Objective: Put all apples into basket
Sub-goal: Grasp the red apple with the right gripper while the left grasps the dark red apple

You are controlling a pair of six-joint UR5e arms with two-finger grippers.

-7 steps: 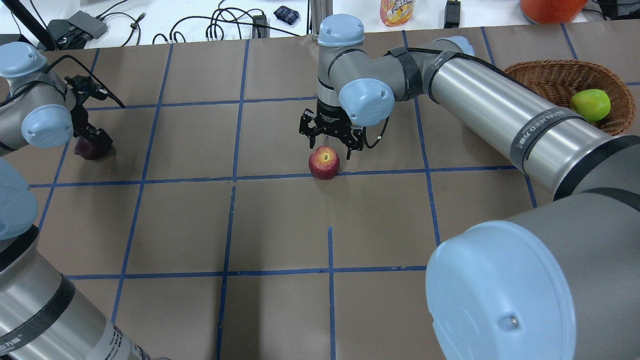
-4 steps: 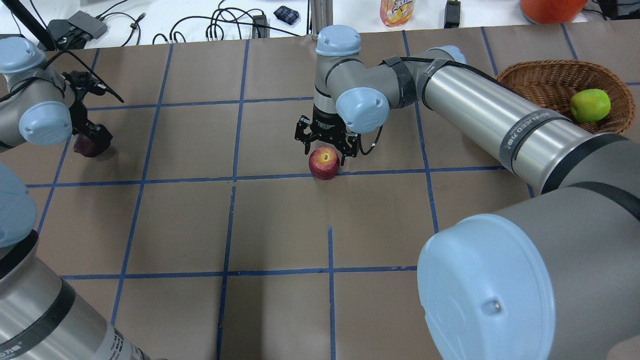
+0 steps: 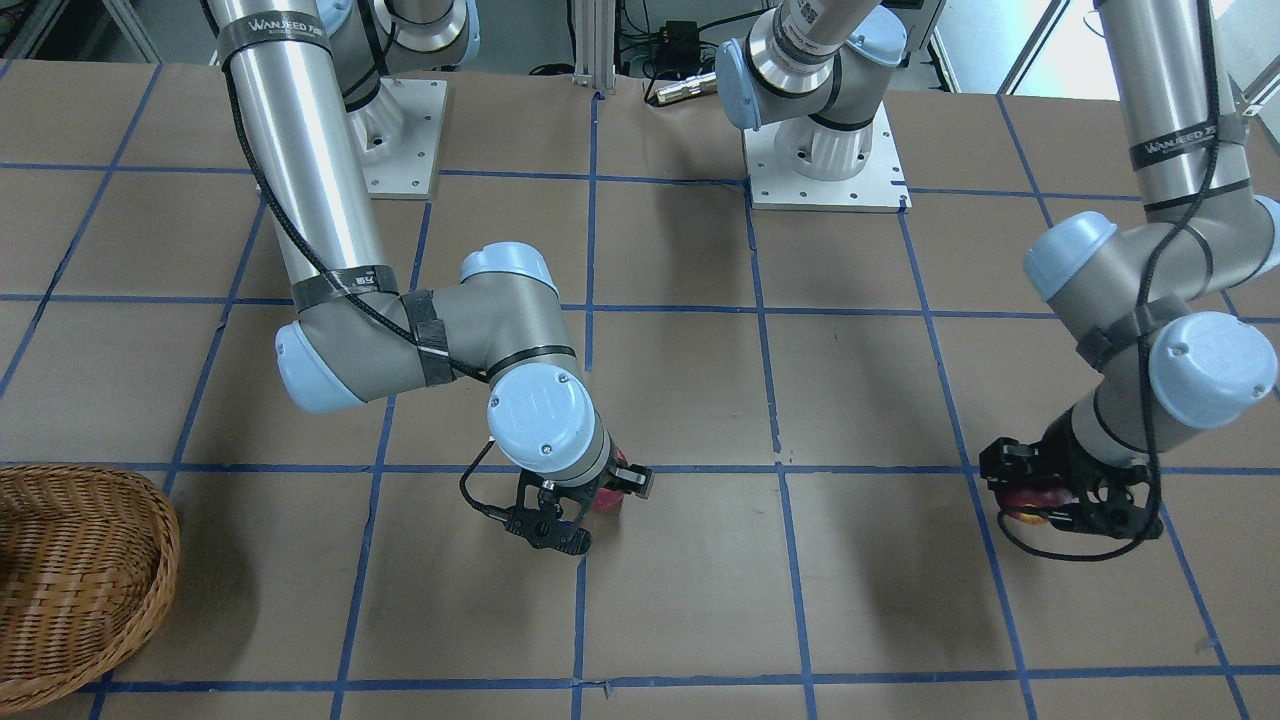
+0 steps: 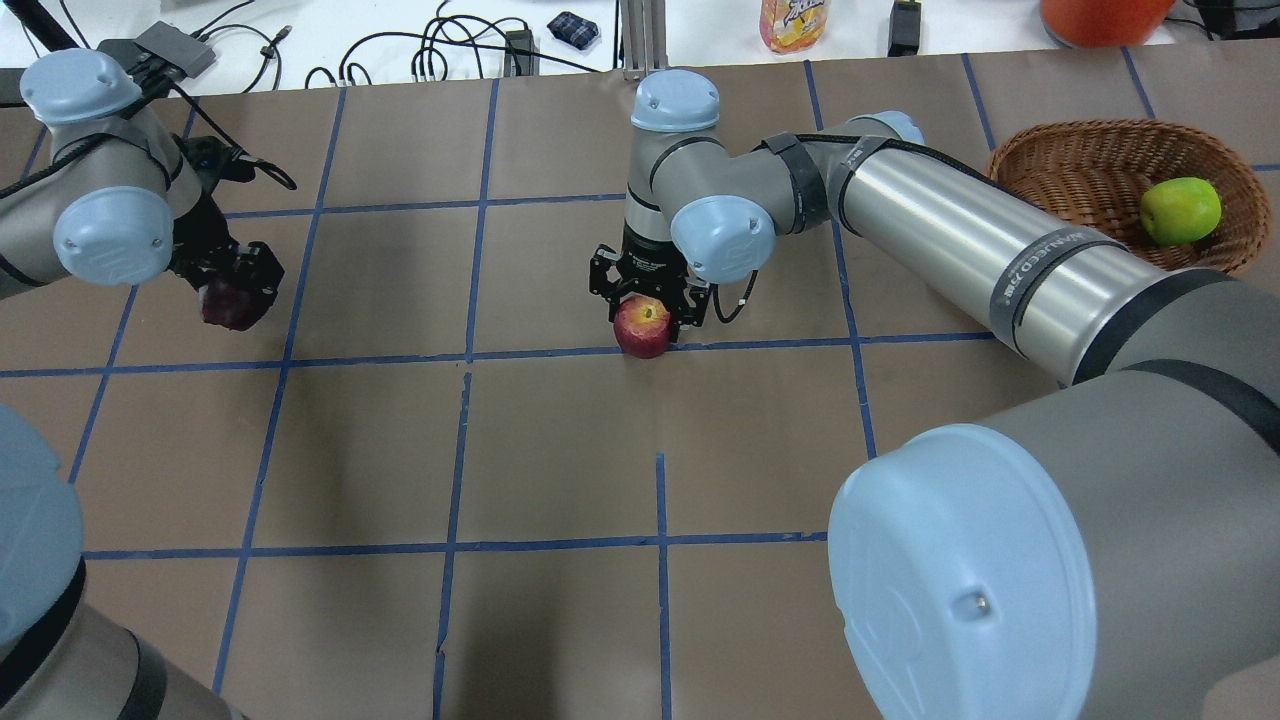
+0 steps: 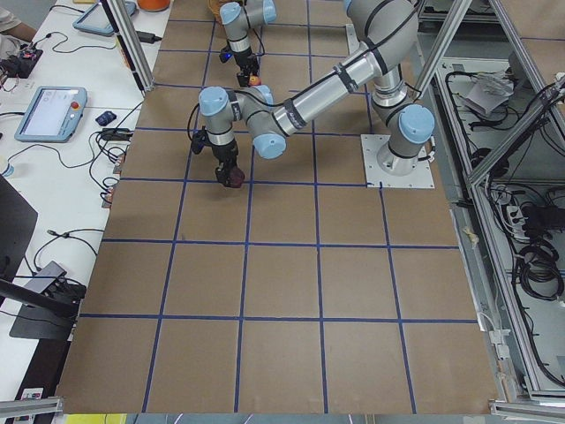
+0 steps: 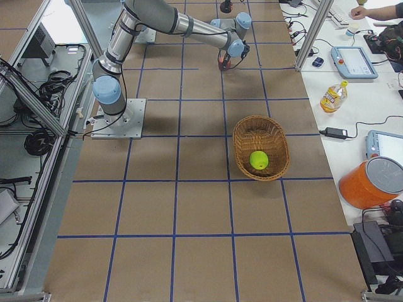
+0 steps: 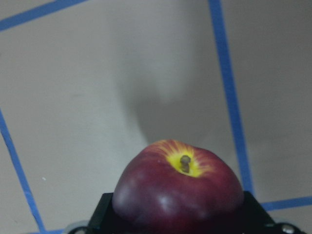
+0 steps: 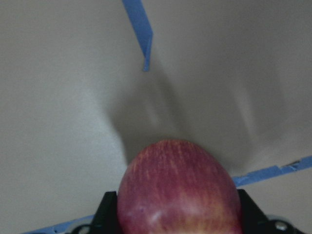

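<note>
The yellow-green apple (image 4: pixel 1180 210) lies inside the wicker basket (image 4: pixel 1080 160) at the far right, as the exterior right view (image 6: pixel 258 160) also shows. My right gripper (image 4: pixel 648 305) is down over the red streaked apple (image 4: pixel 643 328), at the table's middle by a blue line. In the right wrist view its fingers are on both sides of that apple (image 8: pixel 180 190). My left gripper (image 4: pixel 235 295) is shut on the dark maroon apple (image 4: pixel 228 308) and holds it above the table at the far left. The left wrist view shows that apple's (image 7: pixel 180 190) yellow stem spot.
The table is brown paper with a blue tape grid. A juice bottle (image 4: pixel 795 22), an orange container (image 4: pixel 1100 18) and cables lie beyond the far edge. My right arm's long forearm (image 4: pixel 960 240) stretches between the basket and the red apple.
My right gripper has come down over the red apple and is closing on it. My left gripper has lifted the maroon apple and carried it a little to the right.
</note>
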